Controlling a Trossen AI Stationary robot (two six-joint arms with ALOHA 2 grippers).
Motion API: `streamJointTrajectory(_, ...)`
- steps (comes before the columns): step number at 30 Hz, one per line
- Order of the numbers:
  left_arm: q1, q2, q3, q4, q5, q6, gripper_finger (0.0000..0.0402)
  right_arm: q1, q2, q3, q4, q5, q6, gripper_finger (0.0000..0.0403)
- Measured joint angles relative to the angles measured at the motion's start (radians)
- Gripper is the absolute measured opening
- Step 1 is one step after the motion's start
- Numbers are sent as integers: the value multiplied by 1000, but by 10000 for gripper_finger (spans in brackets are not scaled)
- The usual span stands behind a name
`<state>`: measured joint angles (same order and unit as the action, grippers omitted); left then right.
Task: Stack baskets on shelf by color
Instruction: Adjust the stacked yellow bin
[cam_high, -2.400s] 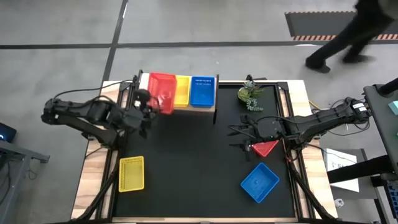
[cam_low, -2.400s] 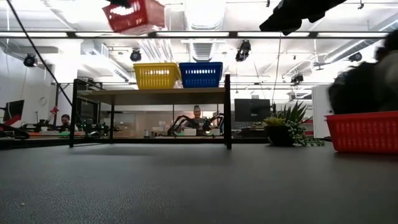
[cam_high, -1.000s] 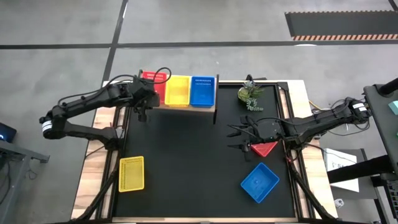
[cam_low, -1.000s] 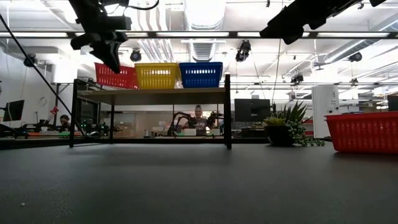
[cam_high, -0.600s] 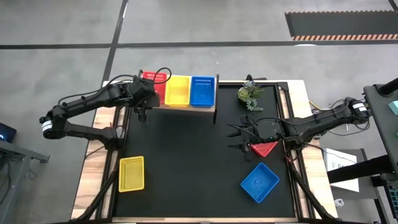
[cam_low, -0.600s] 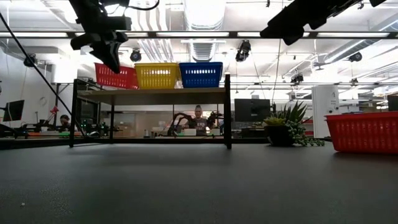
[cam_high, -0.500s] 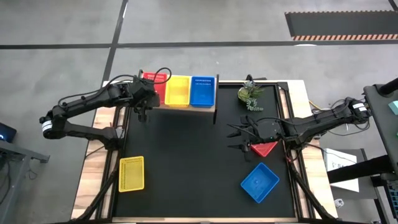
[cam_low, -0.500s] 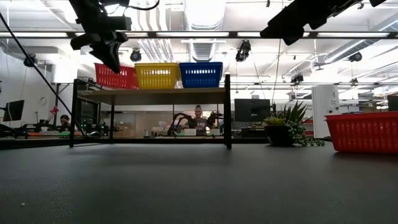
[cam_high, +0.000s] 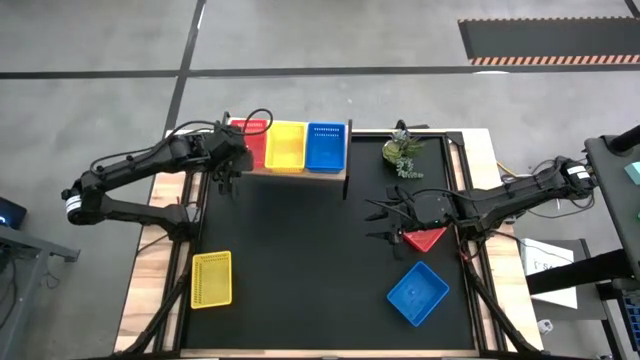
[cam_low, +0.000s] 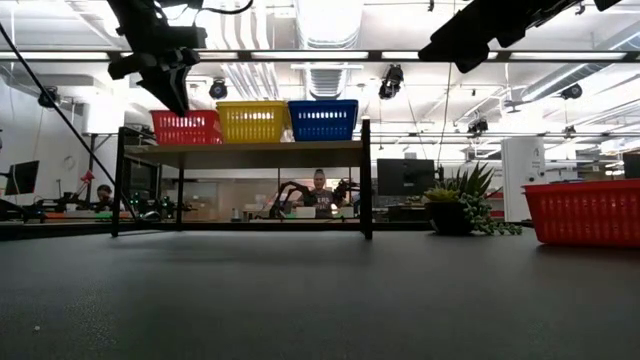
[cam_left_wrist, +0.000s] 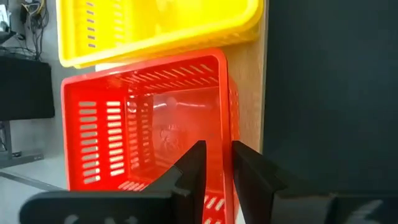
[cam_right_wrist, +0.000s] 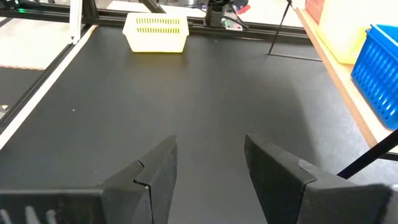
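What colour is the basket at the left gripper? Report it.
Red basket, its wall between the left gripper fingers; clearest in the left wrist view.

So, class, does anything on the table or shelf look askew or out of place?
The blue basket on the table lies turned at an angle to the table's edges, while the yellow basket on the table sits nearly square. The row on the shelf looks level.

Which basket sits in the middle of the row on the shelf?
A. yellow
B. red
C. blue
A: on the shelf, the yellow basket stands between the red basket and the blue basket.
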<state>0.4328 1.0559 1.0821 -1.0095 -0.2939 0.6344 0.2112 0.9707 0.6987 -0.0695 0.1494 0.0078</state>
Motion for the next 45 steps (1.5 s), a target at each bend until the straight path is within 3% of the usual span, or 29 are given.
streamJointTrajectory(13, -5, -35, 0, -11, 0, -14, 59, 0, 0, 0, 0, 0, 5, 178)
streamJointTrajectory(20, -79, -72, 0, -11, 1, -227, 59, 0, 0, 0, -1, 0, 68, 178)
streamJointTrajectory(29, -270, -91, -2, 9, 6, -500, 59, 0, 0, 0, -1, 8, 87, 178)
streamJointTrajectory(37, -436, -64, -98, 305, -3, -549, 59, 0, 0, -1, 0, 9, 86, 178)
streamJointTrajectory(45, -439, -1, -228, 485, -212, -495, 40, 0, 0, -3, 0, 9, 86, 178)
